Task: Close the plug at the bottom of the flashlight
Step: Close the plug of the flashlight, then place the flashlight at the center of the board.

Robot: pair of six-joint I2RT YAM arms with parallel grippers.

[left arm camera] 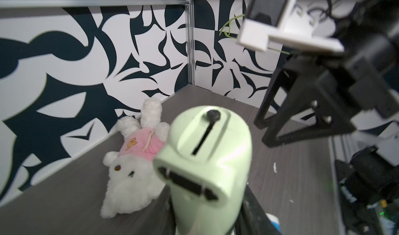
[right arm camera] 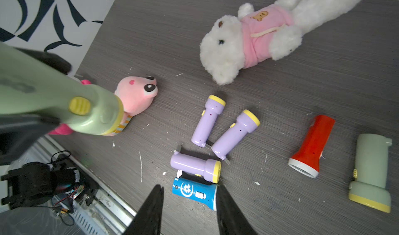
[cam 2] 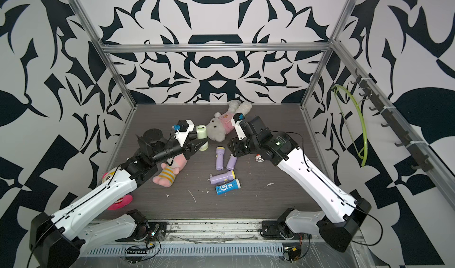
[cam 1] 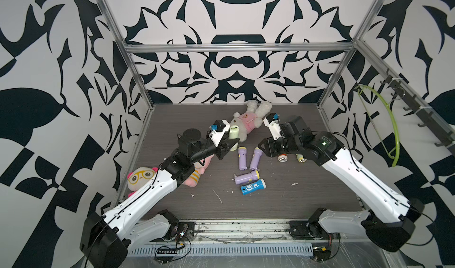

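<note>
The butt of the pale green flashlight (left arm camera: 205, 158) stands in the lower middle of the left wrist view. It is a rounded end with a dark plug recess (left arm camera: 187, 184) along its lip, and it is too blurred to tell whether the prongs sit flush or stand proud. The left end effector (cam 1: 231, 143) is clamped across the barrel and holds the flashlight clear of the desk (cam 1: 283, 200), toward 11 o'clock from the desk's middle in both top views. Its long axis seems to run roughly along the 12-to-6 line, steeply tilted: butt raised toward 12, yellow-ringed head lower toward 6, as the right wrist view also suggests.

The right end effector (right arm camera: 189, 186) is the free one. Its jaws stand apart with nothing between them, and it hangs at about 3 to 4 o'clock from the held flashlight, near but not touching. It points down at the loose ones lying at 5 o'clock — three lilac flashlights (right arm camera: 207, 121) and a blue flashlight (right arm camera: 194, 190) — not at the butt. The closing push therefore likely needs it to lift and swing toward 9 o'clock onto that recess while the left grip braces.

A white rabbit plush (left arm camera: 133, 169) lies at 2 o'clock, just beside the flashlight. A pink plush (right arm camera: 136, 93) lies at 7 o'clock, under the left arm.
</note>
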